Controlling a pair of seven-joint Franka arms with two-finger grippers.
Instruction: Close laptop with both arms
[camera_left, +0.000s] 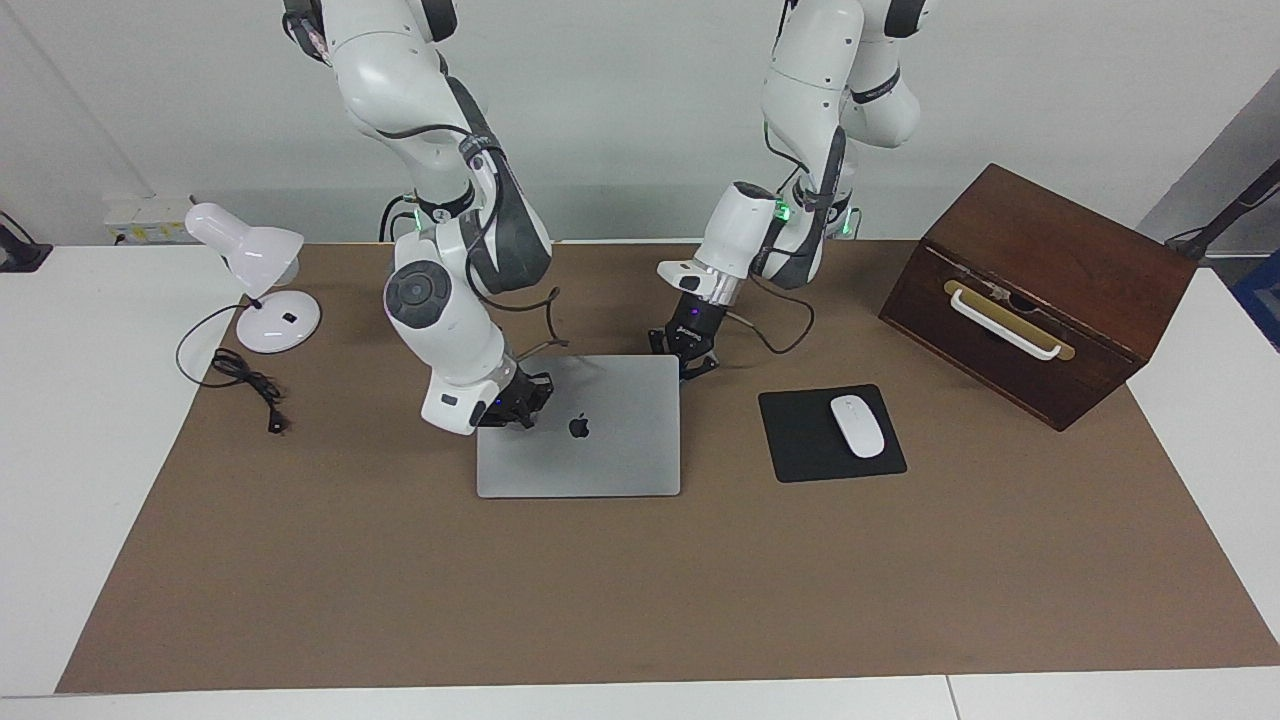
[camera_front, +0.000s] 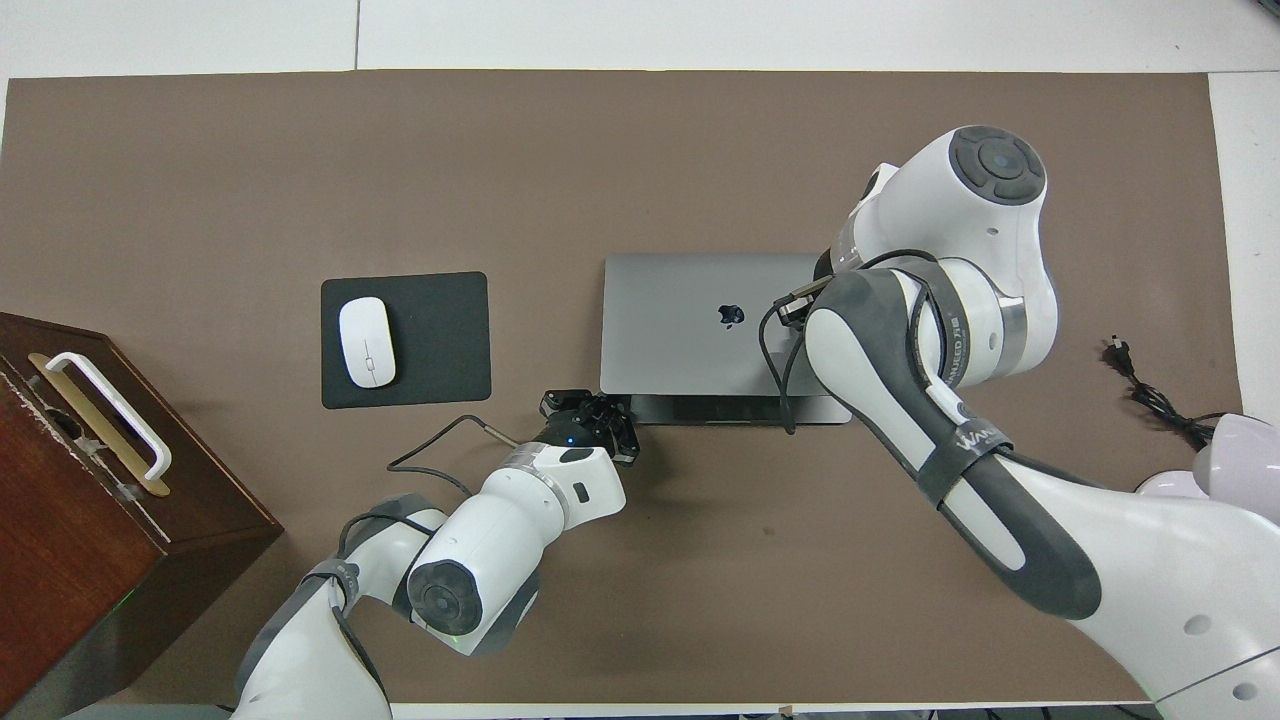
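Note:
The silver-grey laptop (camera_left: 600, 440) lies on the brown mat with its lid almost flat, apple logo up. In the overhead view (camera_front: 690, 330) only a thin strip of its base shows at the edge nearer the robots. My right gripper (camera_left: 515, 402) rests on the lid near the middle of its side edge, toward the right arm's end. In the overhead view it is hidden under its own arm. My left gripper (camera_left: 692, 362) sits low at the laptop's corner nearer the robots and the left arm's end, beside the lid's edge, and also shows in the overhead view (camera_front: 592, 408).
A black mouse pad (camera_left: 800, 450) with a white mouse (camera_left: 857, 426) lies beside the laptop toward the left arm's end. A brown wooden box (camera_left: 1040, 290) stands at that end. A white desk lamp (camera_left: 255, 270) and its cable (camera_left: 245, 385) are at the right arm's end.

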